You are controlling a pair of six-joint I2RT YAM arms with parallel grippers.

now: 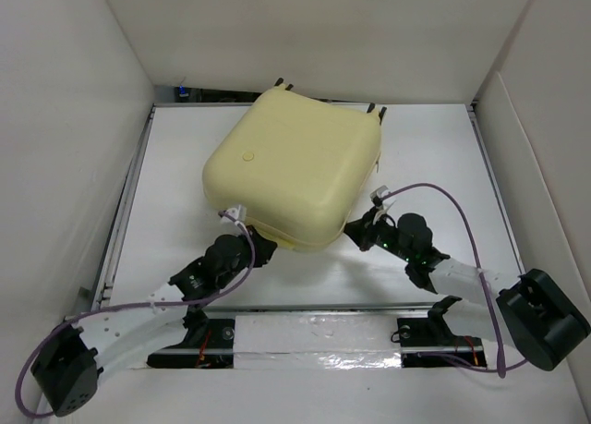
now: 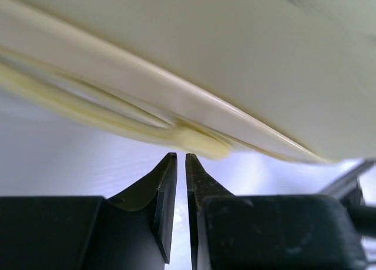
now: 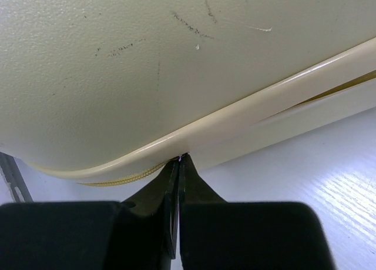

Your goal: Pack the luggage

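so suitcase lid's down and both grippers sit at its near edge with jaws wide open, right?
Not wide open: the wrist views show left gripper slightly open and right gripper closed. Rest holds: pale yellow suitcase lid down, both at its near edge.

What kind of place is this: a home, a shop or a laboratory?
Most likely a robot test cell in a laboratory. Plain white panels wall in a white table, a cabled left arm and right arm are bolted at its near edge, and a suitcase lies on it.

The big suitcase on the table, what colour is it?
The suitcase is pale yellow all over its shell. You see it best in the top external view.
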